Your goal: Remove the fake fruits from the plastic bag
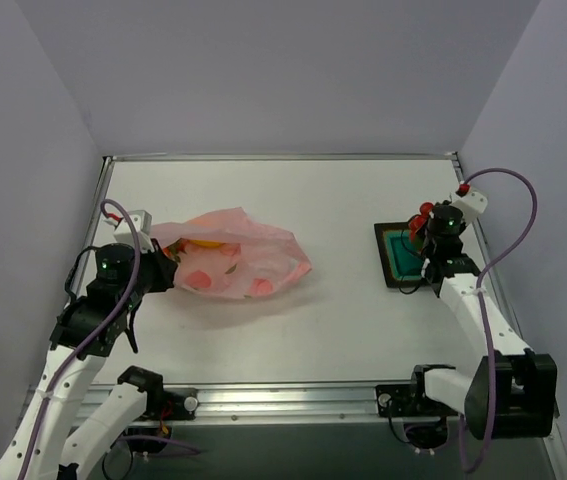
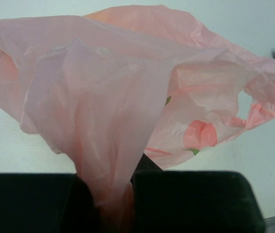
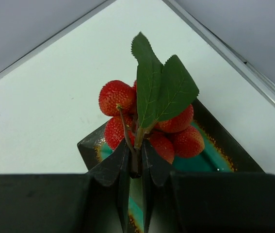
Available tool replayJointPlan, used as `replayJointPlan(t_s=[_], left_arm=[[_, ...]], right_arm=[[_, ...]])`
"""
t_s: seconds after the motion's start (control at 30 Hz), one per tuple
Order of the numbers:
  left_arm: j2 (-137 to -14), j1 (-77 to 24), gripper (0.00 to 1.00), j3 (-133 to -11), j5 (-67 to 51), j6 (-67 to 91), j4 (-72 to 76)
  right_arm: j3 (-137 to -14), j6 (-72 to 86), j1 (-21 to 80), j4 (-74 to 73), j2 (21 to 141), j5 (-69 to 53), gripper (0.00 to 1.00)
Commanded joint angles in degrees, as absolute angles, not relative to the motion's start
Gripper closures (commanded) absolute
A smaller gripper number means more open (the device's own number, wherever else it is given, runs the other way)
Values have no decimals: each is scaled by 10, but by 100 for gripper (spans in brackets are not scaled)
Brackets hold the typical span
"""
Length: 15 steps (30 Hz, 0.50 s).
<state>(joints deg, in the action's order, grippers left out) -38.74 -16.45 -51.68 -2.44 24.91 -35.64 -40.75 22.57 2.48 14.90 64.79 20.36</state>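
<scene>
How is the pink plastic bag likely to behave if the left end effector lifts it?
Probably floppy: the plastic bag bunches into a narrow twist where the left end effector pinches it. Likely light, since the film is thin and translucent. The fake fruits showing through it look loose, so they may shift or roll inside.

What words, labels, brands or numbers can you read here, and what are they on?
No readable text in any view.
The plastic bag carries only printed pink and green shapes, no letters.
The tray and the bunch of red berries bear no writing.
</scene>
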Motion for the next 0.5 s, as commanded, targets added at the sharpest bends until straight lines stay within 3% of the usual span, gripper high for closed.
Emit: replayJointPlan(t_s=[0.0,0.37,0.47], left_arm=[[-379,-178,98,-537,-20,228,-355],[-382,-187,97,-539,-17,223,-355],[-385,-187,98,-539,-18,225,-355]], right_arm=[[-396,255,-15,266,673,131,100],[-295,338,-121,333,694,46,100],[-287,345,-142,313,684,47,86]])
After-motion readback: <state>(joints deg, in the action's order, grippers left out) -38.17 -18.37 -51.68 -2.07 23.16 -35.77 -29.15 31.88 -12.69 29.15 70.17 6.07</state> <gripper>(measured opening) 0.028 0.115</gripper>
